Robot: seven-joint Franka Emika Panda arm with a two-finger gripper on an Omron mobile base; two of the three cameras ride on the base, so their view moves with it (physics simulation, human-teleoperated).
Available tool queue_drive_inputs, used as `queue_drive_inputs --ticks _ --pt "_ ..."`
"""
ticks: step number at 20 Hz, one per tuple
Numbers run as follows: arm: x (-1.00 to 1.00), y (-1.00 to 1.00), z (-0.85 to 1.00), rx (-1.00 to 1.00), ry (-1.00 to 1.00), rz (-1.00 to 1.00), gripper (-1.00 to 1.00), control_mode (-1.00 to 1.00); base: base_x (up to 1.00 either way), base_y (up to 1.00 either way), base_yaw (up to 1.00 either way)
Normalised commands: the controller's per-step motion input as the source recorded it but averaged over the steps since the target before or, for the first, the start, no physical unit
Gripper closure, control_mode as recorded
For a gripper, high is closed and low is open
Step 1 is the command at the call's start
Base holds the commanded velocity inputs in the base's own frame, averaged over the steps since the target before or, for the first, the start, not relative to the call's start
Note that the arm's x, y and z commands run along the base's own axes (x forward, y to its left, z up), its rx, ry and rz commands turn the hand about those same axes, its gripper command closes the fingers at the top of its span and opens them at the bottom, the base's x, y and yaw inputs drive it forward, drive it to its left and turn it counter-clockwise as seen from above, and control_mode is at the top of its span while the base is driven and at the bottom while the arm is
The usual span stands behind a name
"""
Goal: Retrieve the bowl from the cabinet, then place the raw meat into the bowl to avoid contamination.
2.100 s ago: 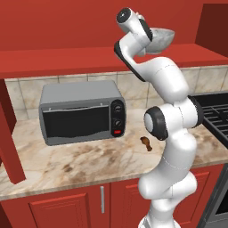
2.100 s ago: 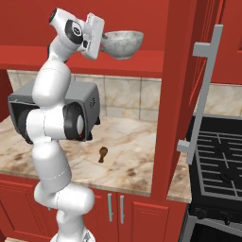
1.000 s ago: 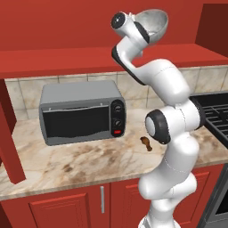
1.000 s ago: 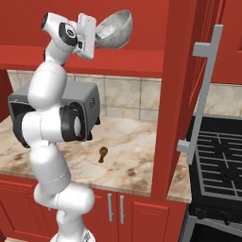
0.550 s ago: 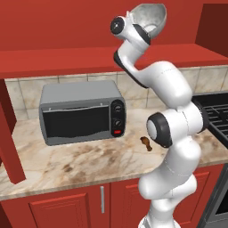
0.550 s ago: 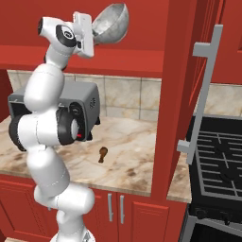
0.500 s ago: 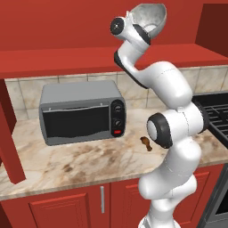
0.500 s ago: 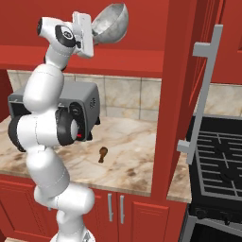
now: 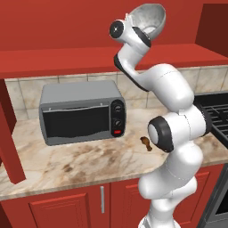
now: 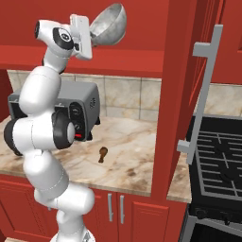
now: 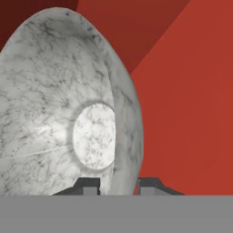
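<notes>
My gripper (image 9: 148,32) is shut on the rim of the gray mottled bowl (image 9: 149,17), holding it high in front of the red cabinet (image 10: 182,71), whose door stands open. The bowl (image 10: 109,23) is tipped steeply on its side. In the hand view the bowl (image 11: 59,104) shows its pale inside, with its rim running down between the fingertips of the gripper (image 11: 118,184). The raw meat (image 9: 146,142), a small brown drumstick, lies on the marble counter right of the toaster oven, far below the bowl; the raw meat (image 10: 101,153) shows from the other side too.
A gray toaster oven (image 9: 80,116) stands on the counter (image 9: 80,164) against the tiled wall. The open cabinet door with its long silver handle (image 10: 203,90) hangs at the right. A black stove (image 10: 220,160) sits beyond it. Red base cabinets run below.
The wrist has turned, tipping the bowl from level to steeply tilted and lifting it a little higher. Over the last half second it hardly moves. The meat stays put.
</notes>
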Motion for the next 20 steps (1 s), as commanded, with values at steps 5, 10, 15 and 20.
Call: queue_drive_inputs --ticks 5,10,15,20 --pt "0.00 0.00 -0.01 0.00 0.00 0.00 1.00 -1.00 0.00 0.00 0.00" --pt "-0.03 0.00 0.00 0.00 -0.01 0.00 1.00 -1.00 0.00 0.00 0.00" --pt "-0.24 0.04 0.00 0.00 0.00 0.00 1.00 -1.00 0.00 0.00 0.00" --pt "-0.43 0.03 0.00 0.00 -0.02 0.00 1.00 -1.00 0.00 0.00 0.00"
